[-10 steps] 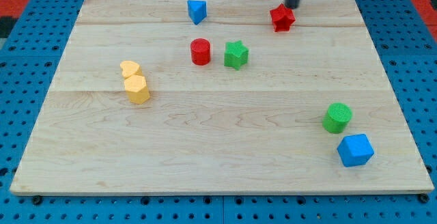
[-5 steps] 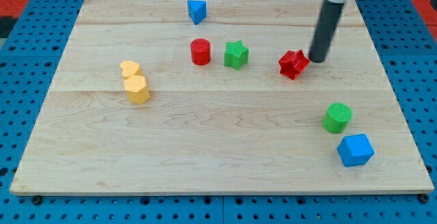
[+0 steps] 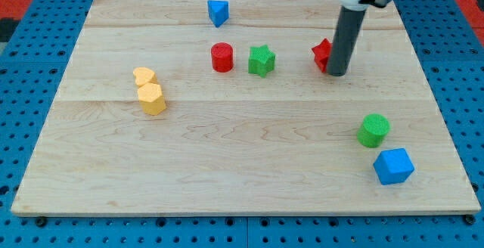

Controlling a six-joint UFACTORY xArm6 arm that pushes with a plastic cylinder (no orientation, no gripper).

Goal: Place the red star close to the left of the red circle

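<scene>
red star shifted on wooden board

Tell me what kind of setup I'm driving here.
Likely a lab tabletop pushing rig: a pale wooden board on blue pegboard, small coloured blocks like the red star, partly behind the rod, whose tip touches the board.

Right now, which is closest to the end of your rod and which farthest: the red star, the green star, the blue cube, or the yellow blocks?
From my tip, in the camera view:
1. Red star, right beside the tip on its left, partly hidden by the rod.
2. Green star, further left.
3. Blue cube, toward the view's bottom right.
4. Yellow blocks, far on the view's left.
</scene>
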